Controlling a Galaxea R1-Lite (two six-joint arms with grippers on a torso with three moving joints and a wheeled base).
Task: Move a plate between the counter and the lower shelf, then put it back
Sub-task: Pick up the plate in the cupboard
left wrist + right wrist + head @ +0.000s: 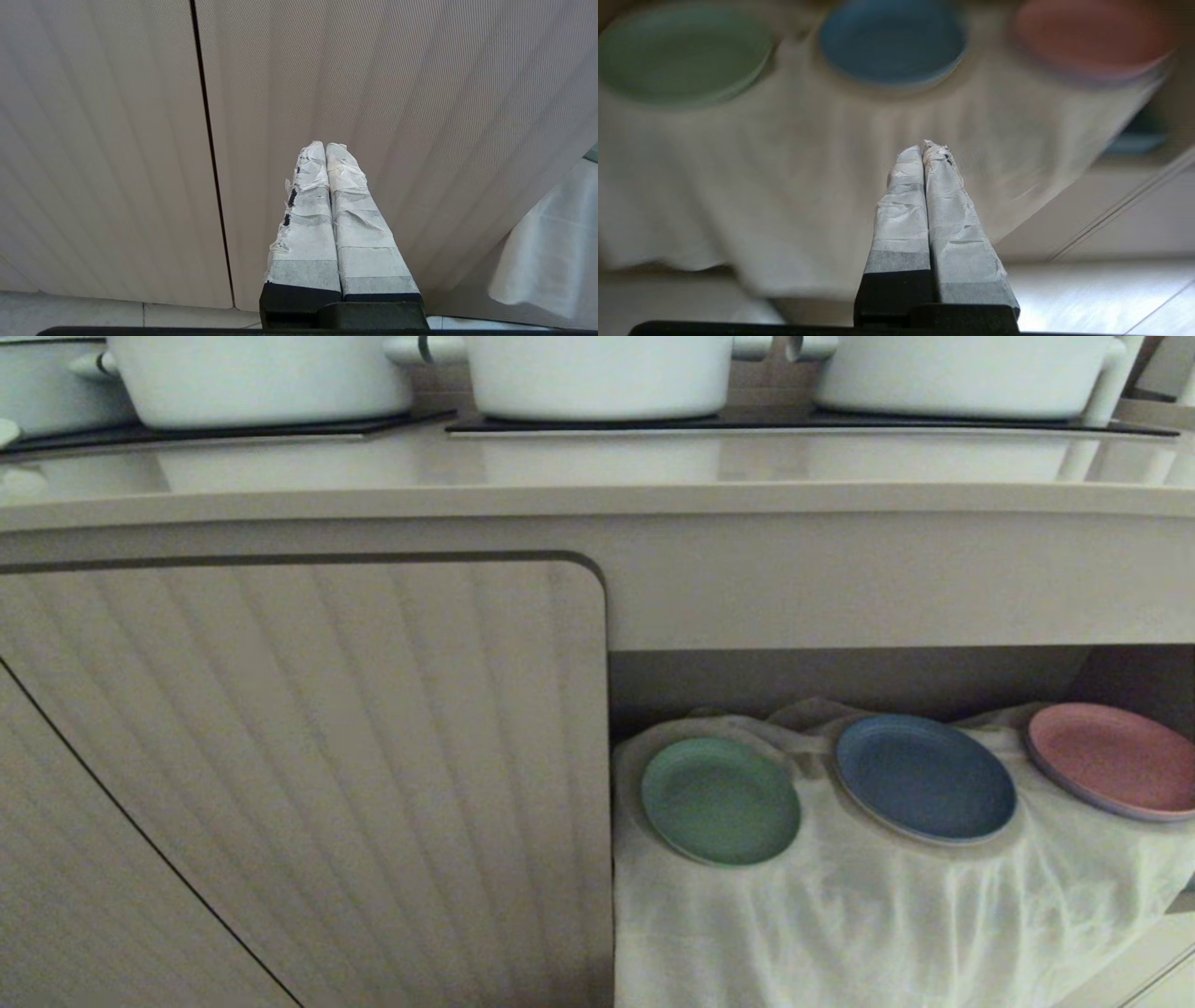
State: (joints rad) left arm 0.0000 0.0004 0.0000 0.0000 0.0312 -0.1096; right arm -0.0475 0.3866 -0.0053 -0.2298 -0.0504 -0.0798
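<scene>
The green plate [720,800] lies flat on the white cloth [887,915] that floors the lower shelf [840,677], in the lower middle of the head view. It is the leftmost of three plates there, hard by the edge of the ribbed cabinet door [308,775]. Just to its right, apart from it, sits the blue plate [924,777], and further right, at the frame's edge, the pink plate [1111,758]. The cloth hangs over the front of the shelf in folds.

Above, the counter [597,467] runs across the upper part of the head view. It carries four white pots [597,373] on black hob panels [803,425]; no plate lies on the part of it in view.

Neither arm shows in the head view. In the right wrist view the right gripper [923,148] is pressed shut, its two taped fingers [901,210] touching along their length and holding nothing. It hangs in front of the drooping cloth, well apart from the plates. The green plate [684,53] lies in the upper left of that frame, far off to the side of the fingertips, with the blue plate [894,42] more nearly above them and the pink plate [1092,42] at upper right. This view is blurred.

The left gripper [325,145] is likewise shut and empty, its taped fingers [306,224] together, pointing at the ribbed door [373,93] with a dark seam [208,140] to one side. A corner of the white cloth [551,242] shows at the right edge of that frame.
</scene>
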